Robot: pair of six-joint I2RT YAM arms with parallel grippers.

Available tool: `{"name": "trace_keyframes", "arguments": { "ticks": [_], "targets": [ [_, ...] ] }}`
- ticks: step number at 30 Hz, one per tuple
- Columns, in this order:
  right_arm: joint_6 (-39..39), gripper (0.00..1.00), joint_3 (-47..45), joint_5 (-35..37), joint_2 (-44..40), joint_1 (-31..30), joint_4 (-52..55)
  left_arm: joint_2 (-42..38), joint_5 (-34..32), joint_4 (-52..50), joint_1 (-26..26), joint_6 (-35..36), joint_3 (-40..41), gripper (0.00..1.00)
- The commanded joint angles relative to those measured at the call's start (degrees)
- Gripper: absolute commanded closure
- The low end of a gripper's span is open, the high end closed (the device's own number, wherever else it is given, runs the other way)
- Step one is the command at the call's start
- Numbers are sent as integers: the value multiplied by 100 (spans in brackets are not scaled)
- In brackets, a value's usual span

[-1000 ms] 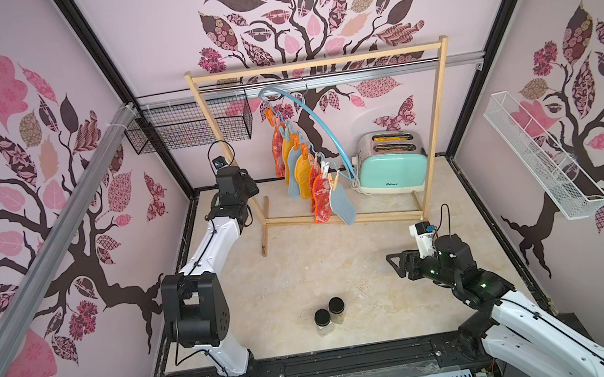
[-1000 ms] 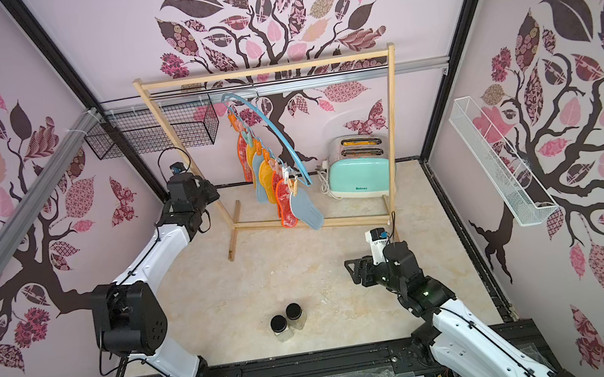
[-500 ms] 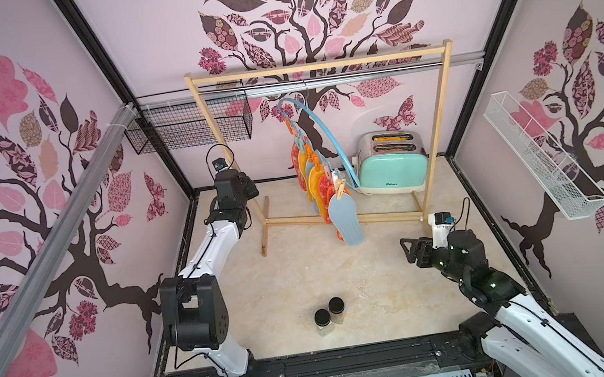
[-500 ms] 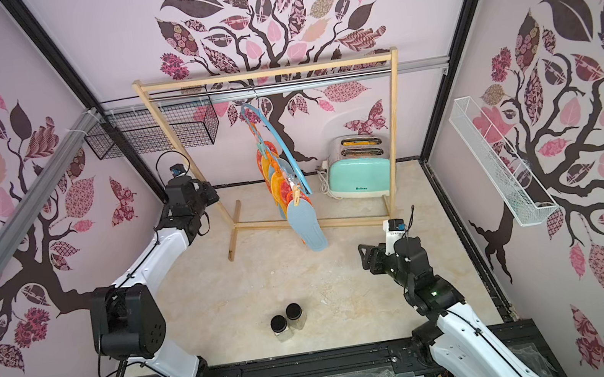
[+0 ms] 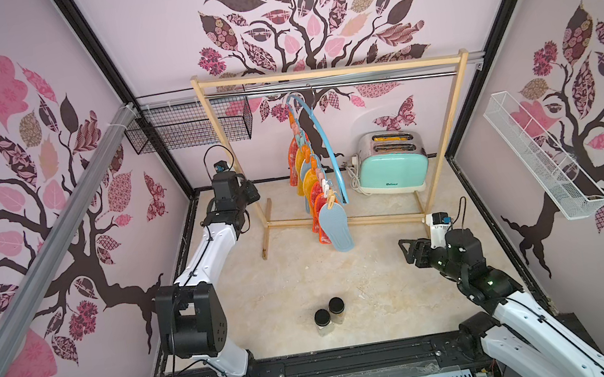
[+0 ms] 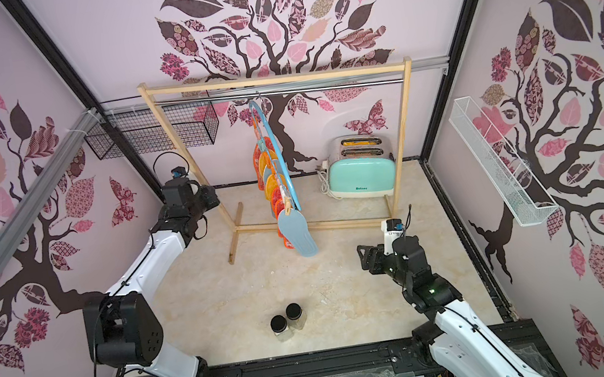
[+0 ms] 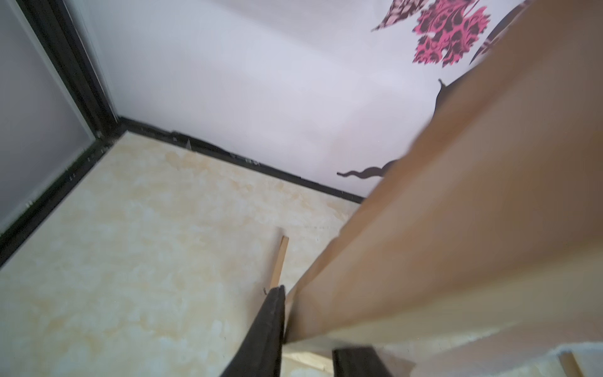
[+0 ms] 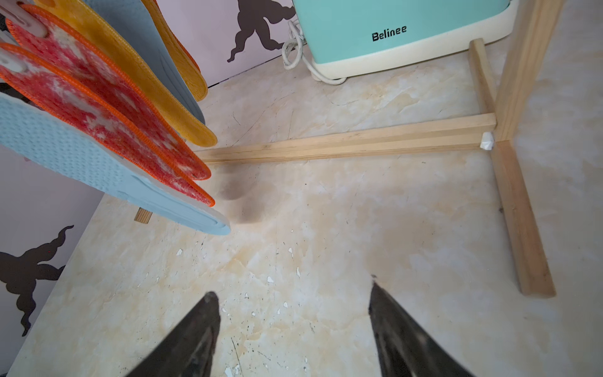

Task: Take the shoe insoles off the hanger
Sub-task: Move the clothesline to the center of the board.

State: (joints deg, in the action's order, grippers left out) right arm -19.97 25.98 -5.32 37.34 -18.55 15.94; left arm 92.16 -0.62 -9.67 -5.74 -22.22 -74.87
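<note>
The light blue hanger (image 5: 319,135) (image 6: 273,137) hangs by its hook from the rail of the wooden frame (image 5: 328,73). It is turned nearly edge-on in both top views. Several shoe insoles are clipped along it in a row, a grey-blue one (image 5: 336,228) (image 6: 297,234) at the front. In the right wrist view the grey-blue insole (image 8: 81,153), red mottled insole (image 8: 98,88) and yellow insole (image 8: 146,81) hang above the floor. My right gripper (image 8: 292,289) (image 5: 407,251) is open and empty, low to the right of them. My left gripper (image 5: 249,193) is at the frame's left post (image 7: 440,228), which lies between its fingers (image 7: 267,329).
A mint toaster (image 5: 389,165) stands behind the frame's base bar (image 8: 342,143). Two black-lidded jars (image 5: 328,314) stand near the front. A black wire basket (image 5: 188,129) hangs at the back left. A white wire basket (image 5: 540,156) is on the right wall.
The hanger and its insoles have swung from a slanted, spread-out view to nearly edge-on. The frame's top right corner has shifted right. My right gripper has drawn back slightly to the right.
</note>
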Motion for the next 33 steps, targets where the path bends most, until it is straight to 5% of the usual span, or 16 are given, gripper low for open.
{"name": "trace_keyframes", "arguments": {
  "ticks": [1,13,33],
  "targets": [
    [-50,25,-4,-179,31,18,-237,-47,343,-695,-19,-142,94,63],
    [-51,25,-33,-439,123,18,-268,-245,534,-1115,-28,-142,67,43],
    [-95,25,-109,-957,232,18,-522,-2090,445,-1650,-152,-415,1602,41]
  ]
}}
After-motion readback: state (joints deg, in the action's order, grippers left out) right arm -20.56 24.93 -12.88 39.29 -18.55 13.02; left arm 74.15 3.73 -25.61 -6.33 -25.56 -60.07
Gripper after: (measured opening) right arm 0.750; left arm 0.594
